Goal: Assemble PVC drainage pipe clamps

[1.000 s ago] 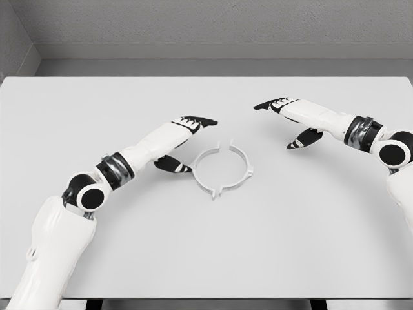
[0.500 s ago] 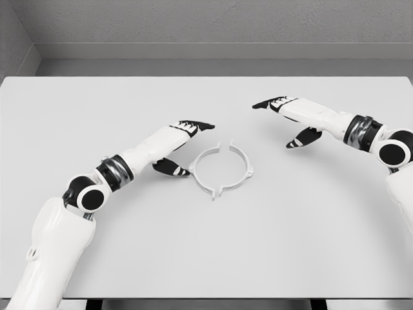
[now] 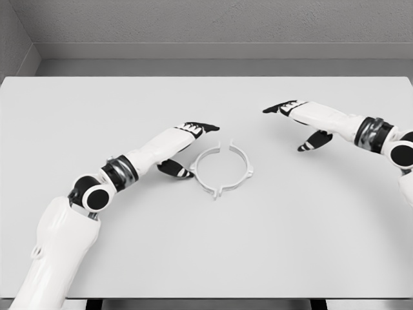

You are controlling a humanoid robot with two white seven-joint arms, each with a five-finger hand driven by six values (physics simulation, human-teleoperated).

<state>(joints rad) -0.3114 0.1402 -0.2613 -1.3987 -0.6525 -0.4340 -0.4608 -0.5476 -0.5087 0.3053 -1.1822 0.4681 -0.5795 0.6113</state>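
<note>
I see the thin white plastic ring-shaped pipe clamp [image 3: 222,169] lying flat mid-tabletop [image 3: 206,245]. My left hand [image 3: 184,145] hovers just beside its left edge, fingers spread, holding nothing. My right hand [image 3: 302,123] sits well apart, fingers likewise loose and empty.

clamp ring [image 3: 221,169] | left hand [image 3: 184,145] crowds left | right side free

A white table [image 3: 206,245] before a grey wall [image 3: 213,22].

Bare simulated test room: plain white table [image 3: 206,258], grey textured walls [image 3: 219,22], untextured rendering
</note>
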